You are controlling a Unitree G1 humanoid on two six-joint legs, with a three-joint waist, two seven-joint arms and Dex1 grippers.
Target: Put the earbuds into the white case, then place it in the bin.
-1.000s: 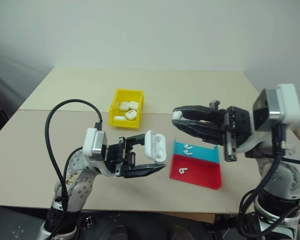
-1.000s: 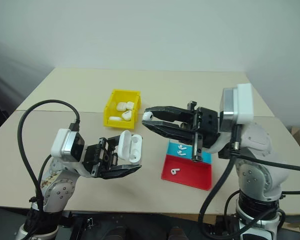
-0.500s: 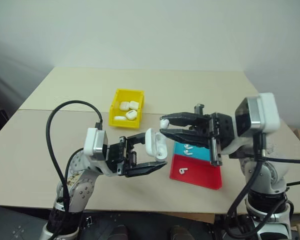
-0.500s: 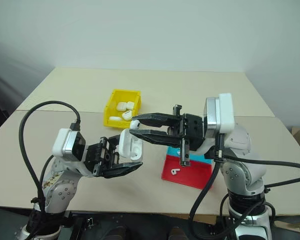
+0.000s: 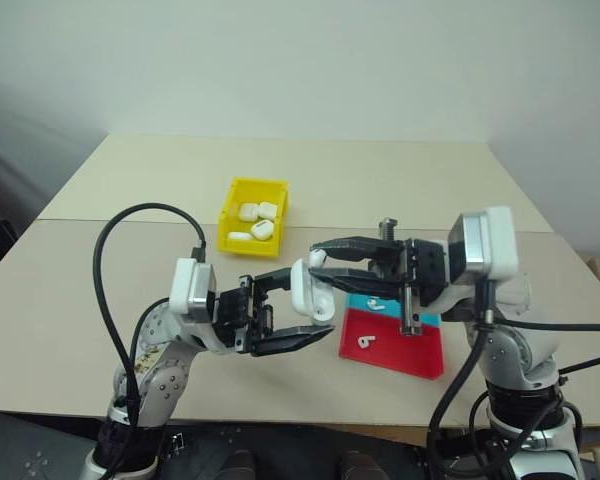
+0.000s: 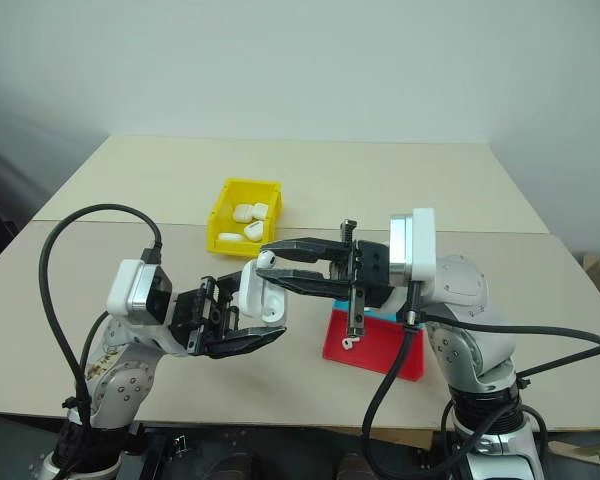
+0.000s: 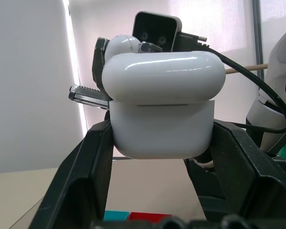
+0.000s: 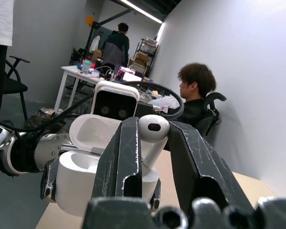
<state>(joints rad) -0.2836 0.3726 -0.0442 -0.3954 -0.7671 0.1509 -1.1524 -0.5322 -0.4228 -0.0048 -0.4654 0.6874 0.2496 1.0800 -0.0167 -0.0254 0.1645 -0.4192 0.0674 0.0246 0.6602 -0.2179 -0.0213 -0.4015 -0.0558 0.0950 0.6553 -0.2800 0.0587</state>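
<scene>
My left gripper [image 5: 302,308] is shut on the white case [image 5: 310,290], held above the table's near side with its lid open. In the left wrist view the case [image 7: 162,129] sits between both fingers [image 7: 86,176]. My right gripper [image 5: 316,262] points left, shut on one of the earbuds [image 5: 318,258], whose tip is right at the case's open top. The right wrist view has that earbud [image 8: 152,131] pinched between the fingers, just over the case's open body [image 8: 78,176]. More earbuds lie on the tray, one on the red part [image 5: 361,342]. The yellow bin [image 5: 230,215] stands behind.
The bin holds several white cases [image 5: 255,220]. The flat red-and-blue tray [image 5: 410,350] lies under my right gripper near the table's front edge. Black cables loop from both wrists. Two people [image 8: 195,95] are far off in the right wrist view.
My right gripper has carried the earbud left and slightly down, from beside the tray to the open case. The left gripper and the case have stayed in place.
</scene>
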